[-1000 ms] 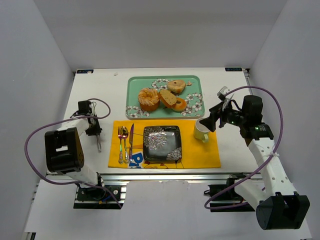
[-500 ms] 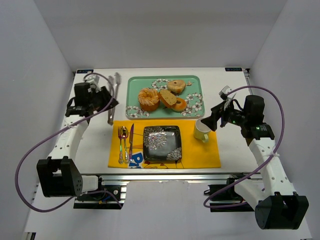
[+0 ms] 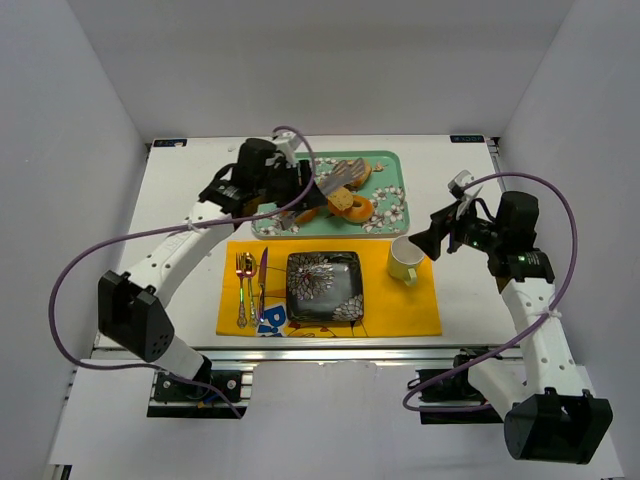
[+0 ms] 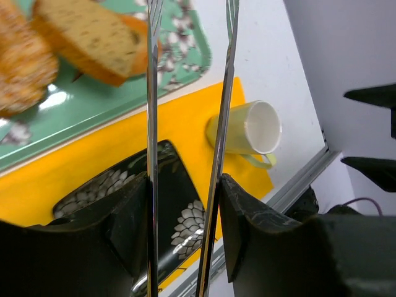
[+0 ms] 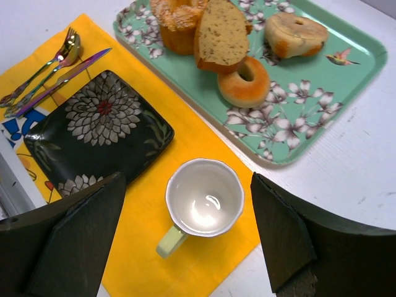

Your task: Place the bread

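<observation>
bread [image 5: 244, 81] sits near the front edge of the teal tray [image 3: 392, 166] at the desk's [image 3: 185, 170] far middle, white desk showing either side; left arm [image 3: 180, 250] stretches over the tray, left gripper [image 3: 310, 183] clamped on silver tongs [image 4: 152, 124], right gripper [image 3: 437, 240] spread wide above the mug [image 5: 204, 198]

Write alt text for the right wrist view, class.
The open right gripper hangs over a white cup on a yellow placemat, beside a black plate. Beyond, a green tray holds the bread and three other baked pieces.
</observation>
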You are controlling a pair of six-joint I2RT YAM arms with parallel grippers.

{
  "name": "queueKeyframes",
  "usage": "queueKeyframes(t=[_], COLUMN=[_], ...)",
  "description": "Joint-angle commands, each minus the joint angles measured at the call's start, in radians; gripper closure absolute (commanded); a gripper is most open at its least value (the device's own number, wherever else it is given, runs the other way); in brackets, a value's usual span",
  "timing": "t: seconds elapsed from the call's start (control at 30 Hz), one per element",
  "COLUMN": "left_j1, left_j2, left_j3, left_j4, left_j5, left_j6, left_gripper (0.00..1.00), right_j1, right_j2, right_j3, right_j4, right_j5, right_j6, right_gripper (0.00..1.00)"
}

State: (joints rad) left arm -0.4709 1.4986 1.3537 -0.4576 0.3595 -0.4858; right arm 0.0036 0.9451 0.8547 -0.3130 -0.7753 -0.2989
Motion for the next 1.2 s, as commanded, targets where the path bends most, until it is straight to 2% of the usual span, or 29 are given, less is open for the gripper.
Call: queueKeyframes(t=[0.0,0.2,0.37,0.53,0.77,1.17], left_j1=[-0.086,-0.210,-0.267,-0.308,-0.316,-0.316], left_j2=[0.041,0.172,0.317,0.446,0.577,0.595], left_j3=[0.123,0.203,0.381,0.560,0.692,0.700], left_j4=[-0.081,-0.176,-0.269,-0.351,-0.446,-0.478], left_j5=[-0.060,-0.177,-0.283,-0.393,-0.459,-0.524], left_j6=[0.064,0.205,0.317,0.362,0.378,0.371], left_gripper=[0.44,0.44,0.44,0.43,0.42,0.42], right_j1=[-0.034,-0.076,-0.091,-0.096,-0.100,-0.103], right_j2=[-0.031,-0.054,-0.062,-0.062,-0.062,-0.051], right_j3=[0.038,0.035,0.053,0.055,0.053,0.050], right_j4=[0.005,-0.012,-0.047,-0.051,-0.054,-0.041], right_j5=[-0.030,-0.044,-0.044,-0.041,-0.039,-0.047], right_j6=[-0.003,-0.008,-0.025,-0.025,-0.022,-0.014], right_gripper=[0.13,0.13,0.13,0.13,0.13,0.13])
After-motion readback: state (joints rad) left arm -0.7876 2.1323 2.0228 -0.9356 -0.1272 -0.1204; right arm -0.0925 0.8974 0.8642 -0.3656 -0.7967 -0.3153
